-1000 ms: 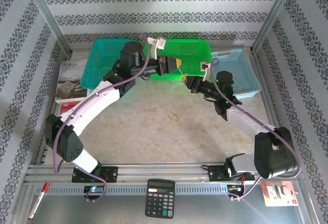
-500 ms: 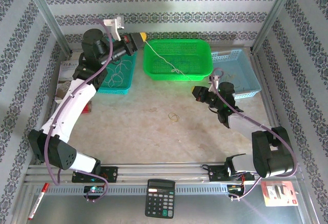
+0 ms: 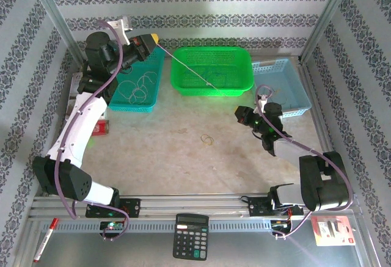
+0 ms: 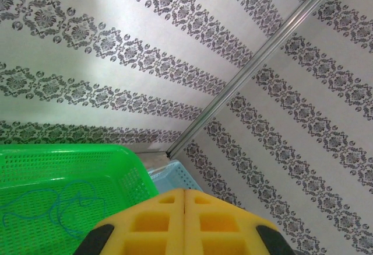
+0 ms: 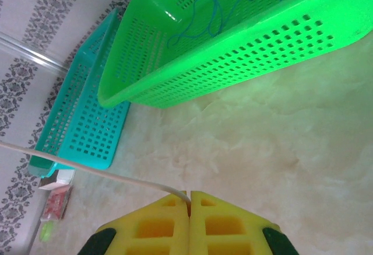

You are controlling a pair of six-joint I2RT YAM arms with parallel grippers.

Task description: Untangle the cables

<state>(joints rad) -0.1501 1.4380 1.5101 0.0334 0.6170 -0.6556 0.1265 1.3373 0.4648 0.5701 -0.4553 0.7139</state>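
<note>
My right jaws are clenched on one end of a whitish cable (image 5: 116,176), low over the surface (image 5: 291,150) just before the green basket (image 5: 245,56). A bluish cable (image 5: 201,18) lies inside the basket. My left jaws, raised beyond its left corner, are clenched on the whitish cable's other end, and it runs taut.

Whitish cable (image 3: 183,64) taut from left gripper (image 3: 153,38) across green basket (image 3: 211,49), right gripper (image 3: 239,115) nearby

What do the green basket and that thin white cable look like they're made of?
The green basket looks like glossy moulded plastic: perforated walls, bright highlight on the rim. The white cable seems a thin, smooth, plastic-sheathed wire, flexible enough to bow slightly; its core isn't visible.
</note>
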